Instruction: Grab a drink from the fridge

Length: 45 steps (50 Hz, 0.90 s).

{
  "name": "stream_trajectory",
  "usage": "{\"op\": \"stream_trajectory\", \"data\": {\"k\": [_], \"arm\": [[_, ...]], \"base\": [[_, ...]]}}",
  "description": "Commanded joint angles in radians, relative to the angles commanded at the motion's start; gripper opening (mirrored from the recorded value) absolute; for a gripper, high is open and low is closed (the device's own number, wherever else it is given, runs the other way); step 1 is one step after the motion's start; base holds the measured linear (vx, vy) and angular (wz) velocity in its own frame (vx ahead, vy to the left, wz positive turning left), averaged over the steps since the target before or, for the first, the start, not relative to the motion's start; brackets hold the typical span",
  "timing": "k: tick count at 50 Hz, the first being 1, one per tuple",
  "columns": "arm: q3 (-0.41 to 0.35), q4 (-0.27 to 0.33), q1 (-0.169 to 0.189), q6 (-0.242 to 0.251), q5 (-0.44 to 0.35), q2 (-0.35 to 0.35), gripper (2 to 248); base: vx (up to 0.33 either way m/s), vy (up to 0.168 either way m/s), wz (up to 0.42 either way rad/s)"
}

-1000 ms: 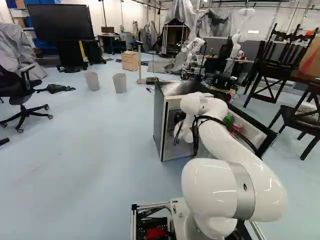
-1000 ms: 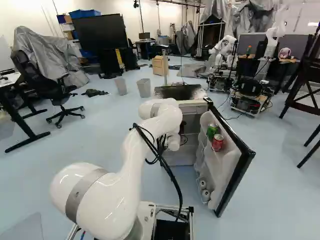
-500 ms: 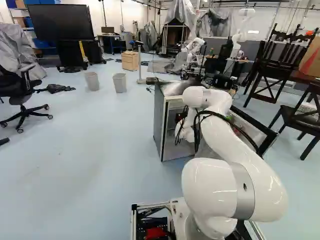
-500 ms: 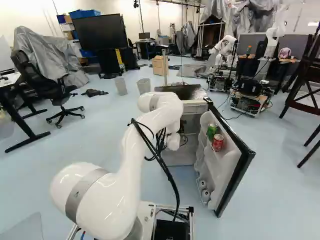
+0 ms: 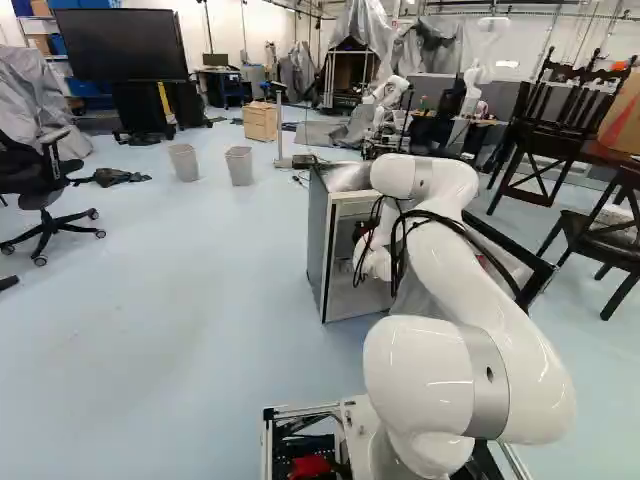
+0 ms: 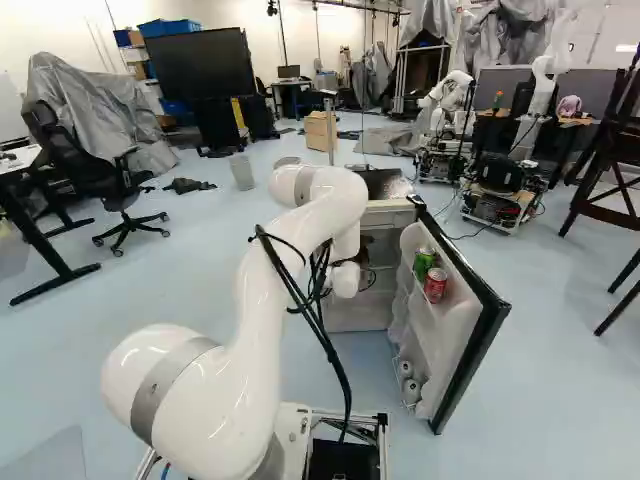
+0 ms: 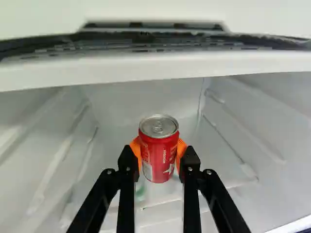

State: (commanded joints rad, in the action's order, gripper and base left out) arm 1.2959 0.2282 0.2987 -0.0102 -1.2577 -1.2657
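In the left base view a dark bit of my gripper (image 5: 361, 231) shows at the fridge's (image 5: 330, 250) open front; its fingertips are hidden there. The wrist view shows the gripper (image 7: 159, 158) shut on a red can (image 7: 160, 155), an orange pad against each side. The can is upright, its silver top uncovered, inside the white fridge compartment (image 7: 141, 104). A faint green patch shows below it. A green can (image 6: 424, 262) and another red can (image 6: 435, 285) stand in a shelf of the fridge door.
The fridge door (image 6: 474, 345) stands wide open right of the arm, with white round items low in it. A white ledge (image 7: 146, 68) crosses above the can. Bins (image 5: 240, 165), an office chair and another robot (image 6: 448, 100) stand farther off.
The upper bend of my arm has risen, and the wrist by the fridge has shifted slightly. The base, the fridge and the cans in its door have stayed put.
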Motion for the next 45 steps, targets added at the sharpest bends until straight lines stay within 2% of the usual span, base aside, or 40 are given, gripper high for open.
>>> {"op": "stream_trajectory", "data": {"k": [45], "arm": [[-0.350,0.000,0.034,0.000,0.000,0.282,93]], "base": [[0.000,0.000,0.000]]}}
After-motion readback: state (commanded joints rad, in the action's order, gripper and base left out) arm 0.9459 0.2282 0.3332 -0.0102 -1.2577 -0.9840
